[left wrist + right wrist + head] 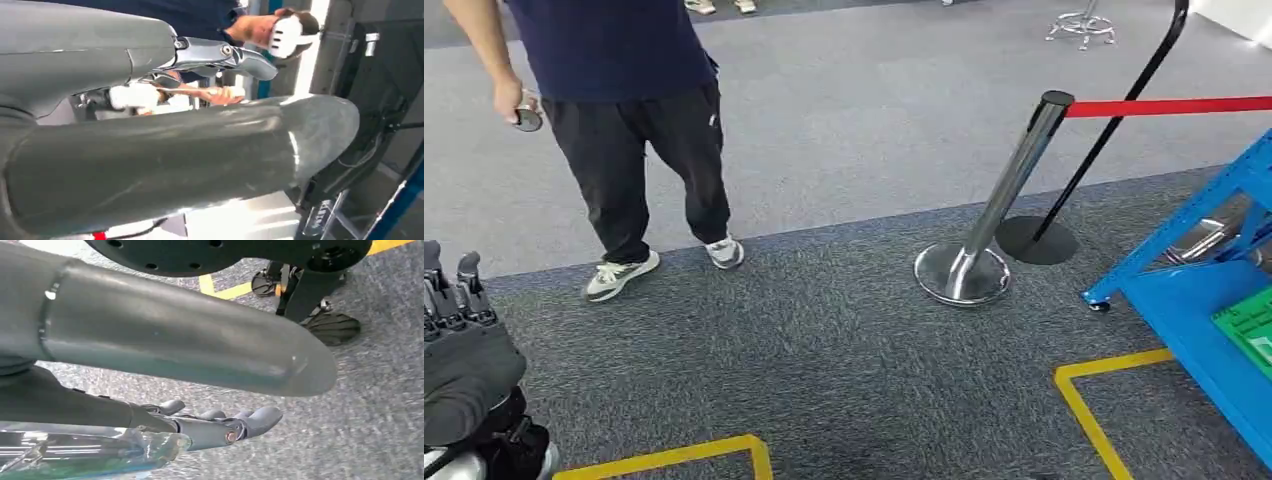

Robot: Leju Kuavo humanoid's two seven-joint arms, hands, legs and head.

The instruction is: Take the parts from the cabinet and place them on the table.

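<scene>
**A:** Grey carpet [824,330] marked with yellow tape [1084,400]. What is nearest the robot?

**B:** Its own left hand [459,300], at 8 o'clock in the head view. The fingers are upright and apart, and it holds nothing. The right hand [100,405] hangs over the carpet with its fingers stretched out. A clear, glassy thing [90,452] lies along them. Whether the hand grips it cannot be told.

**A:** And the parts?

**B:** They cannot be made out on the blue cabinet [1184,300]. The shiny metal [1209,238] half hidden by the frame is a barrier post's base. A green crate [1252,325] lies on the cabinet's lower surface.

**A:** How would they handle?

**B:** They are probably stiff, fairly heavy and smooth, so likely slippery against the fingers. Their shape is too small to read. A full wrap across the body looks safer than a fingertip pinch, and the hand must clear the shelf's blue rail on the way in.

**A:** What stands in the way?

**B:** A chrome post [1009,195] stands at 2 o'clock, near the cabinet, with a red belt [1169,106] running off to the right. A black stand [1036,240] sits just behind its base. A swinging arm could catch any of them. Farther off, at 11 o'clock, a person [644,130] stands holding a controller [527,119], well apart from the cabinet.
</scene>
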